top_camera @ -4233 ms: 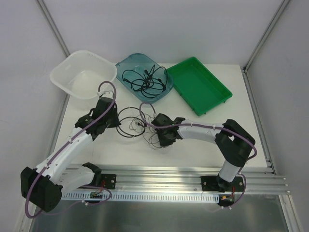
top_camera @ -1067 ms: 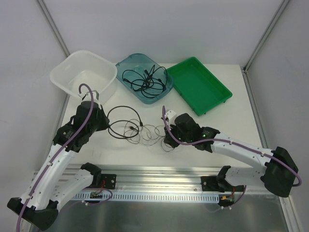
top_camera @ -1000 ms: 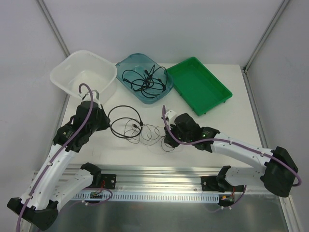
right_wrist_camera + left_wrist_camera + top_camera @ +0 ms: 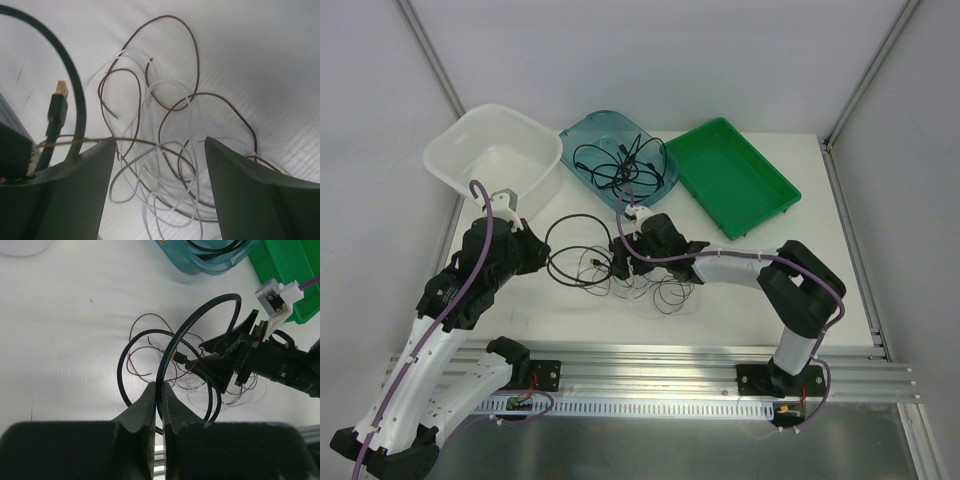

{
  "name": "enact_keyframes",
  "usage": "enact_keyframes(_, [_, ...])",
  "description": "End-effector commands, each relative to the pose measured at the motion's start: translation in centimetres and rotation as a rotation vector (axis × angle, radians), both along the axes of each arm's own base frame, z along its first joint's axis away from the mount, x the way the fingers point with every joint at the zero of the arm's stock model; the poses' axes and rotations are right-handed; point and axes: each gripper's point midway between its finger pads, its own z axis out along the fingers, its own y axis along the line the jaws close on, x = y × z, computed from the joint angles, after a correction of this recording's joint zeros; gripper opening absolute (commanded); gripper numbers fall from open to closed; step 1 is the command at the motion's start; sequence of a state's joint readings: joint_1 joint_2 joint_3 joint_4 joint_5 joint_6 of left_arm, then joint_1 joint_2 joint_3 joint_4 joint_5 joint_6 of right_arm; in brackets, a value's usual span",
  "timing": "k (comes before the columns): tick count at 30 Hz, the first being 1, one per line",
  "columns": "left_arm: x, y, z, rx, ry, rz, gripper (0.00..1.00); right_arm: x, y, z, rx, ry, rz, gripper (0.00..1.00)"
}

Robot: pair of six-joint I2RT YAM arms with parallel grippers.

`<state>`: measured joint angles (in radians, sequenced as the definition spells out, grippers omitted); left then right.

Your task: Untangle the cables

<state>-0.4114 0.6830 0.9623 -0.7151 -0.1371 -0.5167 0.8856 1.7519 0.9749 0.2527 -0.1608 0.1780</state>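
Observation:
A thick black cable [image 4: 582,222] hangs looped above the white table, tangled with a thin brown wire [image 4: 665,292] and a thin white one. My left gripper [image 4: 546,260] is shut on the loop's left edge; in the left wrist view the black cable [image 4: 200,315] rises from between the shut jaws [image 4: 160,390]. My right gripper [image 4: 618,265] hovers at the loop's right side. Its jaws [image 4: 160,150] stand open over the brown wire [image 4: 192,55] and white wire [image 4: 150,210], holding nothing. The black cable's gold-tipped plug [image 4: 59,107] shows beside the left finger.
Along the far side stand a white basin [image 4: 505,160], a blue-green tray [image 4: 610,118] holding more black cables [image 4: 620,160], and a green tray [image 4: 730,180]. A metal rail [image 4: 670,365] with both arm bases runs along the near edge.
My right gripper has opened, let go of the thin wires and swung left and farther back to the black loop. My left gripper keeps its hold and has risen.

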Motion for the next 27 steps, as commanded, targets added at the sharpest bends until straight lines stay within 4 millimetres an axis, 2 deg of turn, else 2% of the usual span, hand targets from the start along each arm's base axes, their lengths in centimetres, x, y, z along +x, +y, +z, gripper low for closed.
enact_keyframes(1, [0.2,-0.6,2.2,-0.064,-0.059,-0.007,0.0,1.8,2.3,1.9,0.129,-0.02,0.001,0.75])
enact_keyframes(2, [0.2,-0.8,2.3,-0.067,-0.06,-0.016,0.0,1.8,2.3,1.2,0.13,-0.005,0.004,0.74])
enact_keyframes(5, [0.0,-0.9,2.5,-0.077,-0.064,-0.023,0.0,2.4,2.4,1.0,0.164,0.011,-0.001,0.65])
enact_keyframes(9, [-0.2,-0.8,3.0,-0.081,-0.083,-0.027,0.0,3.1,1.6,1.3,0.185,0.026,-0.021,0.35])
enact_keyframes(10, [-0.3,-0.8,3.2,-0.083,-0.091,-0.028,0.0,3.2,1.2,1.3,0.182,0.027,-0.03,0.15])
enact_keyframes(11, [-0.4,-0.7,3.6,-0.087,-0.102,-0.03,0.0,3.1,0.4,0.7,0.165,0.035,-0.043,0.08])
enact_keyframes(12, [-0.6,-1.0,3.9,-0.093,-0.105,-0.048,0.0,3.6,-0.5,1.3,0.168,0.027,-0.066,0.01])
enact_keyframes(14, [-1.0,-1.6,4.5,-0.111,-0.113,-0.085,0.0,3.6,-2.2,0.5,0.13,0.041,-0.099,0.01])
enact_keyframes(16, [-1.8,-2.9,4.8,-0.145,-0.101,-0.166,0.0,4.5,-4.1,1.1,0.115,0.031,-0.152,0.01])
enact_keyframes(20, [-2.8,-4.3,5.7,-0.196,-0.097,-0.252,0.0,4.9,-7.9,0.7,0.019,0.032,-0.239,0.01])
enact_keyframes(22, [-3.1,-4.1,6.3,-0.206,-0.122,-0.247,0.0,4.8,-10.3,-0.3,-0.072,0.044,-0.293,0.01])
enact_keyframes(23, [-3.1,-3.7,6.8,-0.201,-0.142,-0.229,0.0,4.7,-11.1,0.2,-0.083,0.035,-0.313,0.01])
enact_keyframes(25, [-3.3,-3.0,7.4,-0.192,-0.173,-0.207,0.0,4.3,-13.8,-0.9,-0.151,0.058,-0.377,0.01])
enact_keyframes(27, [-3.4,-2.6,8.2,-0.184,-0.197,-0.193,0.0,4.2,-15.9,-0.5,-0.163,0.068,-0.43,0.01])
